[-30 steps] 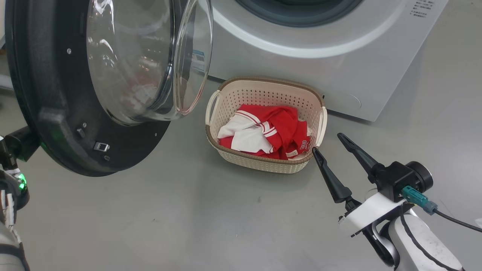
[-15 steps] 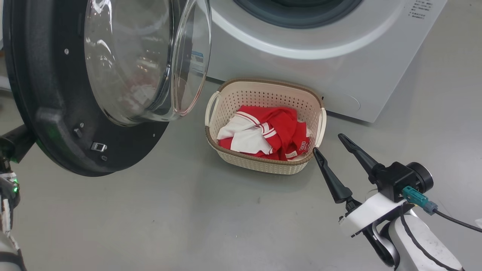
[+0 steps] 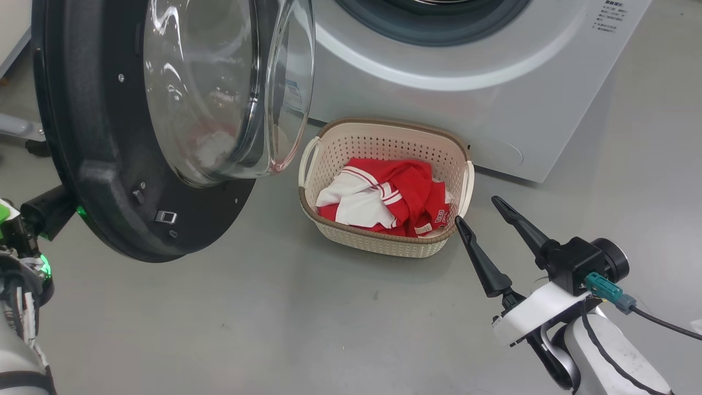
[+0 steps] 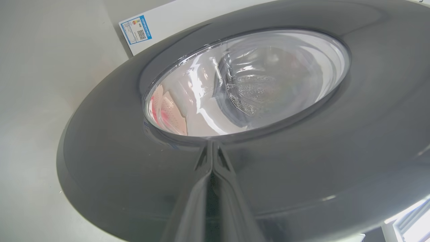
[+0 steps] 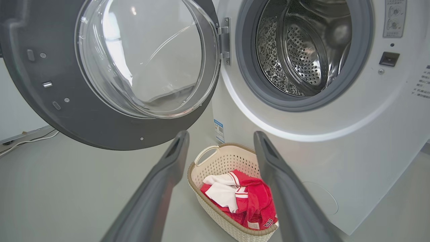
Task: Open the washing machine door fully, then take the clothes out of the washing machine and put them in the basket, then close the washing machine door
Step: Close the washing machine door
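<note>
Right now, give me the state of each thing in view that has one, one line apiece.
washing machine door, open, swung wide.
washing machine, drum looks empty.
clothes, crumpled in the basket.
basket, upright on the floor.
left pincer, shut, tips at the door's outer face.
right pincer, open, holding nothing.

L gripper (image 4: 211, 161), fingers together, tips on glossy washing machine door (image 4: 302, 174) rim.
</note>
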